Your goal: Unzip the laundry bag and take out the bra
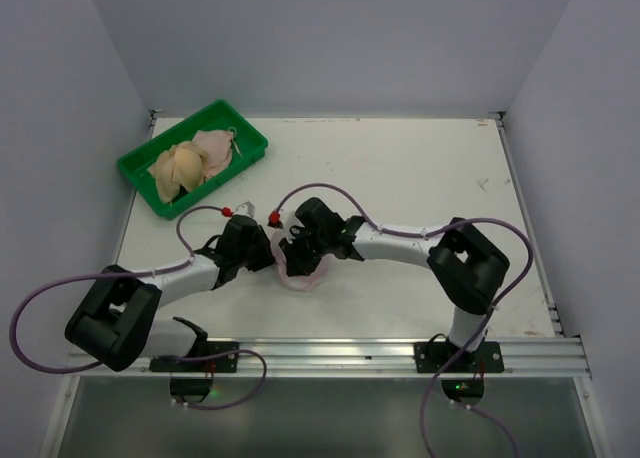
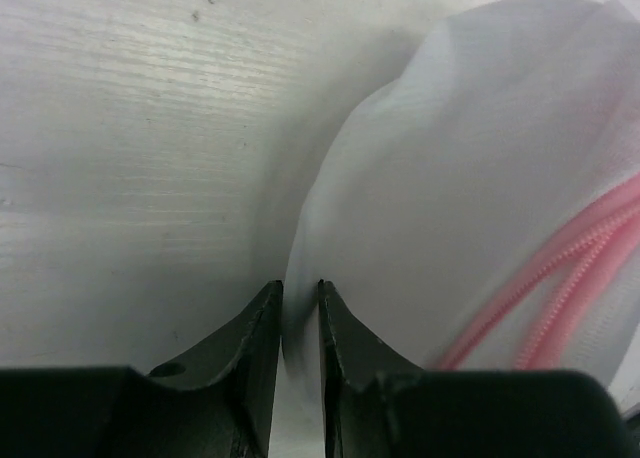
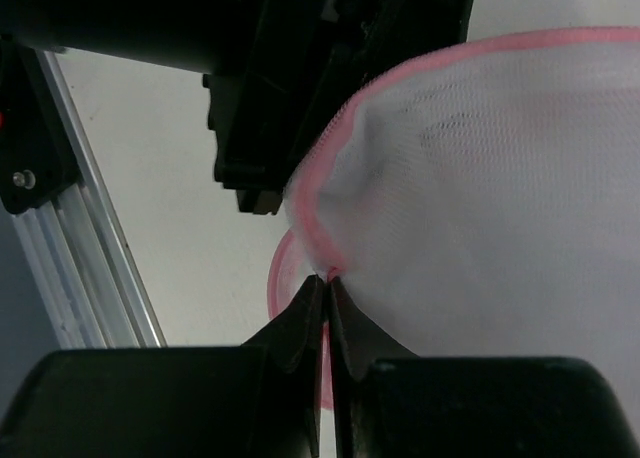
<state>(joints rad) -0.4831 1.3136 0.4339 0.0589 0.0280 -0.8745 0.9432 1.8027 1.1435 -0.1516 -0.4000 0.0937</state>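
Observation:
The laundry bag (image 1: 303, 270), white mesh with pink zipper trim, lies at the table's middle between both arms. My left gripper (image 1: 266, 257) is part open at a fold of the bag's white mesh (image 2: 470, 198), with the fabric against the jaws (image 2: 300, 286). My right gripper (image 1: 291, 249) is shut on the bag's pink zipper rim (image 3: 329, 276), and the mesh (image 3: 500, 168) spreads to its right. A beige bra (image 1: 178, 168) lies in the green tray next to pale pink fabric (image 1: 213, 146). No bra shows inside the bag in the wrist views.
The green tray (image 1: 252, 141) stands at the back left of the table. The left gripper's black body (image 3: 280, 98) is close behind the bag in the right wrist view. An aluminium rail (image 1: 350, 353) runs along the near edge.

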